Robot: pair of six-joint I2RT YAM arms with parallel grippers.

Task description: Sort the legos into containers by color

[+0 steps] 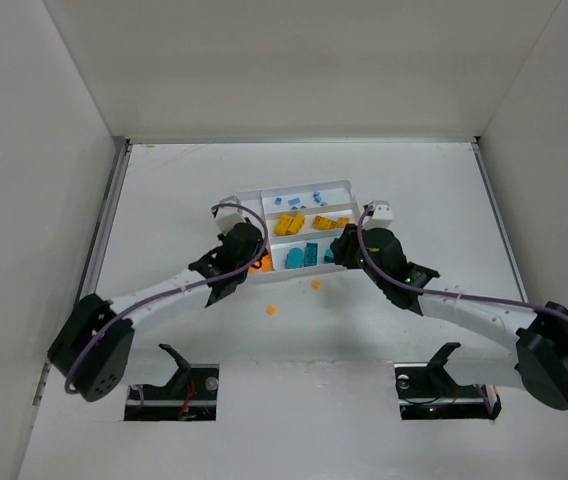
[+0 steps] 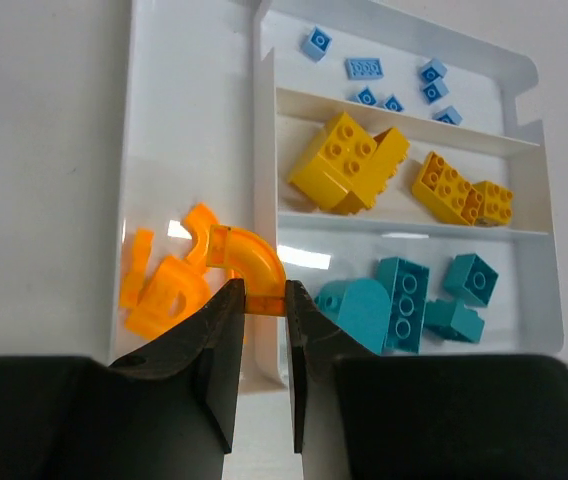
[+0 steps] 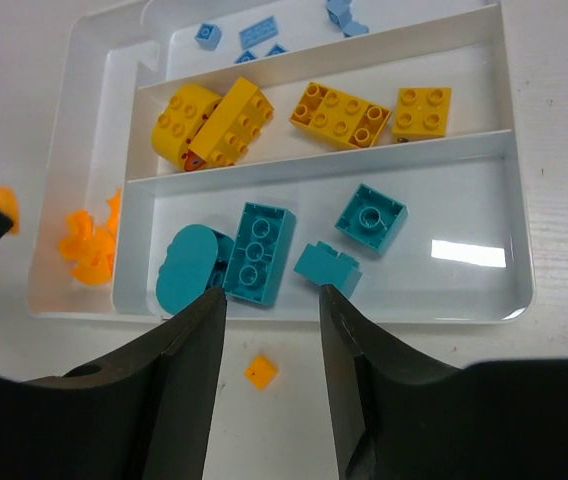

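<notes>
The white tray holds light blue pieces in the far section, yellow bricks in the middle and teal bricks in the near one. Orange pieces lie in its narrow side section. My left gripper is shut on a curved orange piece, held over the wall between the side section and the teal section. My right gripper is open and empty over the tray's near rim. A small orange piece lies on the table below its jaws.
Two small orange pieces lie on the table in front of the tray. Both arms meet at the tray's near side, left gripper and right gripper close together. Walls enclose the table.
</notes>
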